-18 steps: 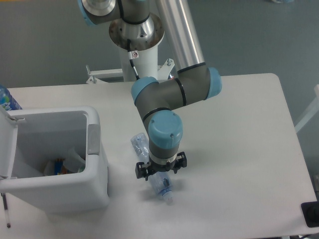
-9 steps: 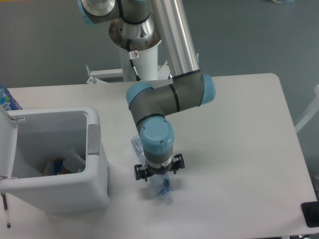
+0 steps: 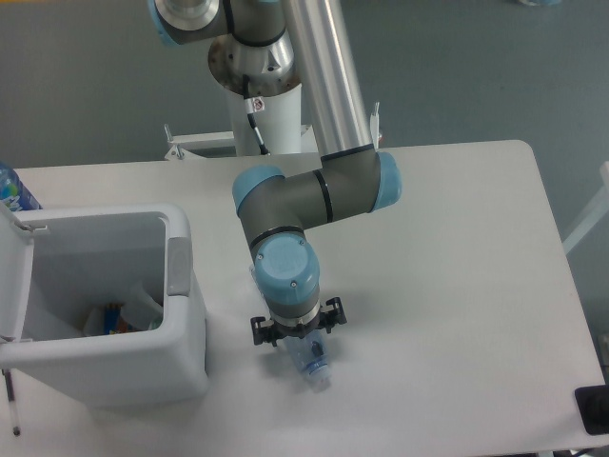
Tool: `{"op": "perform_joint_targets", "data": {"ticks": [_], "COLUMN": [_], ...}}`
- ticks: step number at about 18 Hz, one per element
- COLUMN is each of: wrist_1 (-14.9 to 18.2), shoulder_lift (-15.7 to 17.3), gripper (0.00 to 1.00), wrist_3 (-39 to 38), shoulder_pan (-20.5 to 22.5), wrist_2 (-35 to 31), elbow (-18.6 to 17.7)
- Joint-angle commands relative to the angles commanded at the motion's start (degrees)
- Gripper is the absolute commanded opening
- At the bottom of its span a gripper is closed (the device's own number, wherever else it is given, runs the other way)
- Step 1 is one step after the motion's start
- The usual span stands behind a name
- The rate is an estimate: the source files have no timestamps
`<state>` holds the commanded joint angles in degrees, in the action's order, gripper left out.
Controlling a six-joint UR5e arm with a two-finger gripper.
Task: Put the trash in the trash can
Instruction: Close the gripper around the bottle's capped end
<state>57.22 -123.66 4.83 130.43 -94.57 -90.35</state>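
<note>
A clear bluish plastic bottle (image 3: 310, 362) lies on the white table, its pale cap end pointing toward the front edge. My gripper (image 3: 293, 335) hangs straight over the bottle's middle and hides most of it. Its black knuckles stand wide on either side, so it looks open around the bottle; the fingertips themselves are hidden under the wrist. The white trash can (image 3: 181, 286) stands at the left with its lid (image 3: 11, 276) swung open. Inside it a white folded piece (image 3: 145, 303) lies among some coloured scraps.
A bottle with a blue-and-white label (image 3: 11, 190) stands at the far left behind the bin. The arm's base column (image 3: 271, 105) rises at the back of the table (image 3: 457, 267). A dark object (image 3: 595, 409) sits at the front right corner.
The wrist and gripper have moved down, staying over the bottle. The bottle has barely moved on the table.
</note>
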Motion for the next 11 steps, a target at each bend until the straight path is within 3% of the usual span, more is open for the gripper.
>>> {"op": "perform_joint_targets", "data": {"ticks": [5,11], "wrist_1": [0.0,0.2], "shoulder_lift": [0.1,0.2], "gripper": [0.94,0.73], "wrist_3": [0.0,0.1], "shoulder_pan": [0.0,0.0], "wrist_2": [-0.9,-1.6], "elbow": [-0.4,-0.4]}}
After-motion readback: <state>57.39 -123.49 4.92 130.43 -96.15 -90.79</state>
